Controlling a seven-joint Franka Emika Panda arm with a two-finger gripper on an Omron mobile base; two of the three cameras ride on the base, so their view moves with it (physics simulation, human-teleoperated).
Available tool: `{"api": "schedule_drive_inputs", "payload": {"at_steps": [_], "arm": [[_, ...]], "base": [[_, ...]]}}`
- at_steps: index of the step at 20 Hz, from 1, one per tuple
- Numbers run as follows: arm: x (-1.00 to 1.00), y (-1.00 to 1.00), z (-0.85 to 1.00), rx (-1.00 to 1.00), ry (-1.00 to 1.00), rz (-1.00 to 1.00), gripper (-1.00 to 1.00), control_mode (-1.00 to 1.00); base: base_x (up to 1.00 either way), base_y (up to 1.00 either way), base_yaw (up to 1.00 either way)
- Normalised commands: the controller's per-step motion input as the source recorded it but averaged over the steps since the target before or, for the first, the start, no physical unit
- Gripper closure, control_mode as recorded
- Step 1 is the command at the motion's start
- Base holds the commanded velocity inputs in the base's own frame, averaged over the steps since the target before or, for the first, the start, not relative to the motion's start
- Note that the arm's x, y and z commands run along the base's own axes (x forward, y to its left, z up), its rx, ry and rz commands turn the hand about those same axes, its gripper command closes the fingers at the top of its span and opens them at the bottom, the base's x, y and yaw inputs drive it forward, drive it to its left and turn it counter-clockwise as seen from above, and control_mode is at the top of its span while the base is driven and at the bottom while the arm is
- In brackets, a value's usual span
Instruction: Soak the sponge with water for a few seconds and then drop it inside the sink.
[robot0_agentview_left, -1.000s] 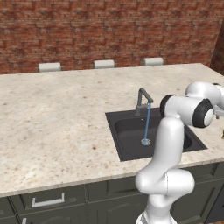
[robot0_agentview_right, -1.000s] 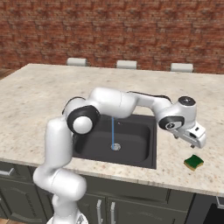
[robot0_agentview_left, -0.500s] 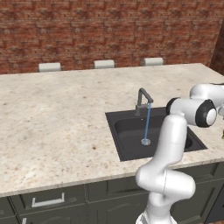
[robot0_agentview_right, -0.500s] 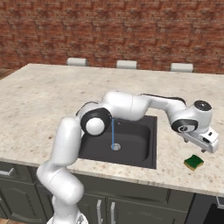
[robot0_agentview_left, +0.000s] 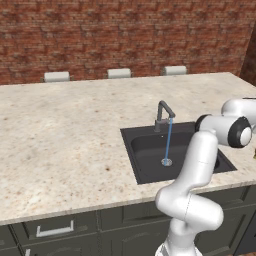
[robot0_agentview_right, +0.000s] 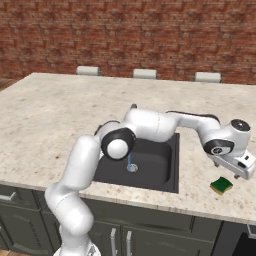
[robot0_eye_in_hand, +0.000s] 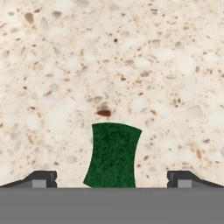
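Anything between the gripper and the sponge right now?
No. In the hand view the sponge sits between the open gripper fingertips, only bare speckled counter around it.

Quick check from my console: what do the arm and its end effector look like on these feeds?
The arm is glossy white with rounded links and dark grey rings at the joints. Its end effector is a boxy white block; in the hand view two small dark fingertips show. No cables are visible, but there are small dark markings.

Lighting is bright and even, with no glare. Below the claw (robot0_agentview_right: 233, 176), the counter (robot0_agentview_right: 50, 110) carries only faint shadow. Rendering looks slightly soft.
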Motion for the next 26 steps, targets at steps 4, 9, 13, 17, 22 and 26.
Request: {"api": "schedule_drive_inputs", "payload": {"at_steps": [4,9,13,17,22,26], "arm": [[0.0,0.0,-0.3,0.0,0.0,0.0,-1.0,-1.0],[0.0,0.0,-0.35,0.0,0.01,0.0,-1.0,-1.0],[0.02,0.0,-0.32,0.0,0.01,-0.02,-1.0,-1.0],[0.02,0.0,-0.18,0.0,0.01,-0.04,-1.0,-1.0],[0.0,0.0,-0.17,0.0,0.03,-0.04,-1.0,-1.0],[0.0,0.0,-0.14,0.0,0.03,-0.03,-1.0,-1.0]], "base": [[0.0,0.0,0.0],[0.0,0.0,0.0],[0.0,0.0,0.0],[0.0,0.0,0.0],[0.0,0.0,0.0],[0.0,0.0,0.0]]}}
